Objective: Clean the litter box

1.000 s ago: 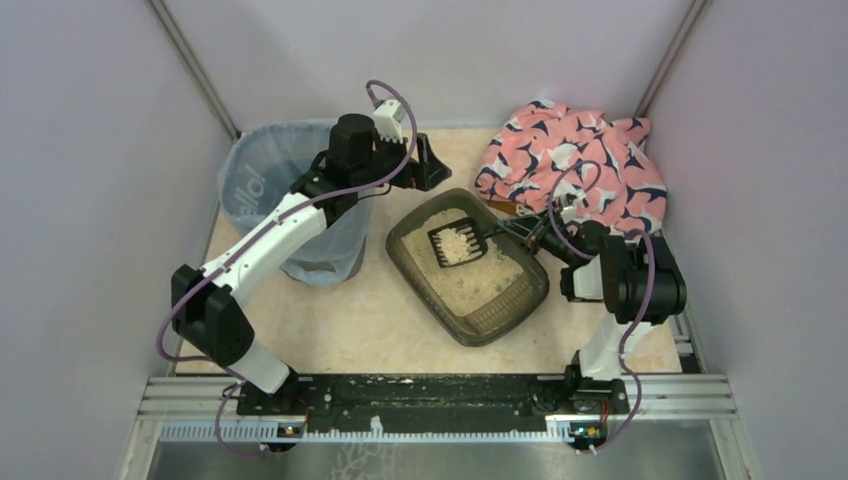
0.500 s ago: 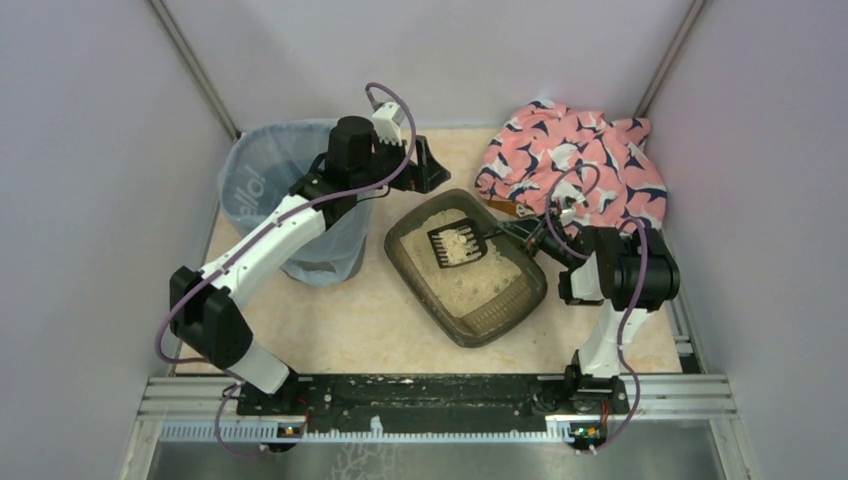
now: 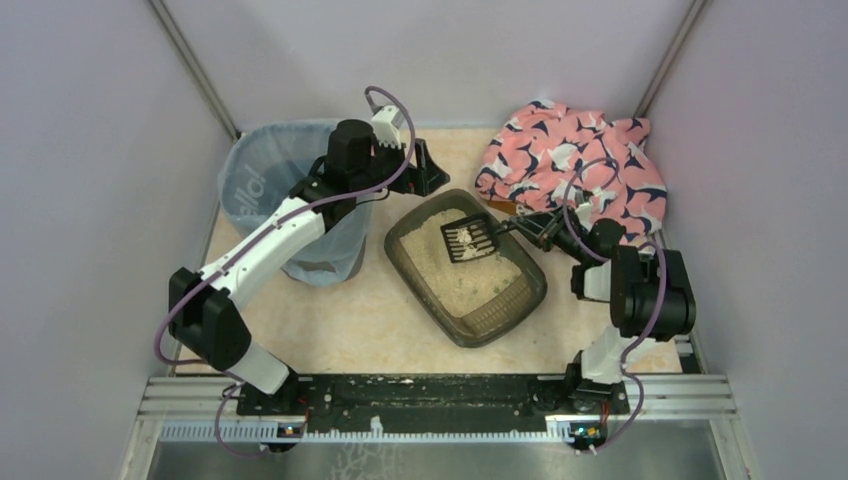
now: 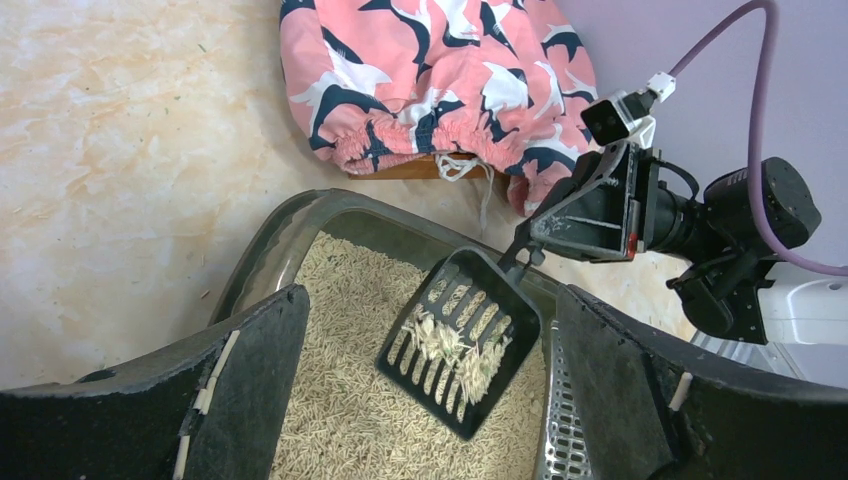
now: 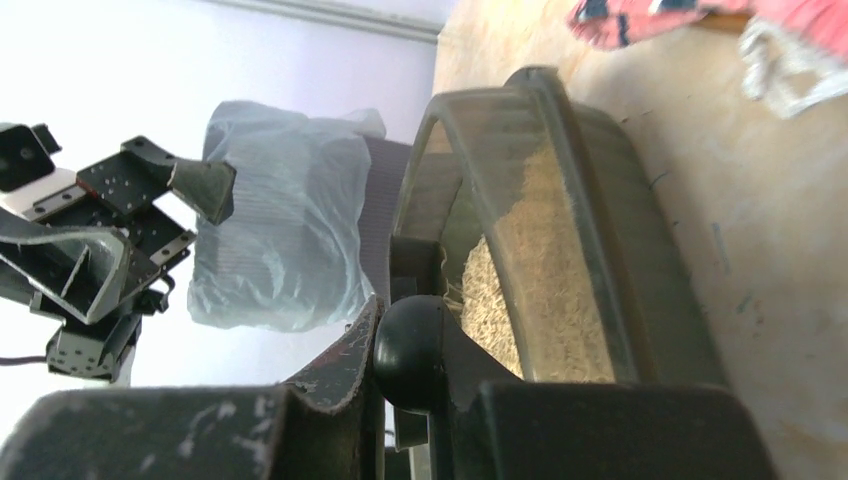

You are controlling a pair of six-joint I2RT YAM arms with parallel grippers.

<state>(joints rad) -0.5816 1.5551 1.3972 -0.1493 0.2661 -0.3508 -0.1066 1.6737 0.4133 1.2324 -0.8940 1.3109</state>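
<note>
1. Starting nearest: got the litter box [image 3: 497, 316] sitting roughly mid-table [image 3: 350, 322], turned at an angle between the two arms, with beige litter spread across the inside.
2. Over its far end, spotting a small black slotted scoop [image 3: 470, 239] with a little pile of litter on it. Can't really tell if it's resting on the litter bed or hanging just above it.
3. Pinched down narrow on the scoop's handle, coming in from the right: the right gripper [image 3: 524, 226], just by the box's far right rim.
4. Just past the box's far left corner: the left gripper [image 3: 428, 168], spread wide and holding nothing. Looking down between its fingers [image 4: 250, 372] shows the scoop and the litter.
5. Left of the box, just beside it: a round bin [image 3: 245, 190] lined with a pale blue bag, partly under the left arm.
6. Farthest back, on the right: a bunched-up pink cloth [image 3: 575, 160] with a dark and white print, just behind the right gripper.
</note>
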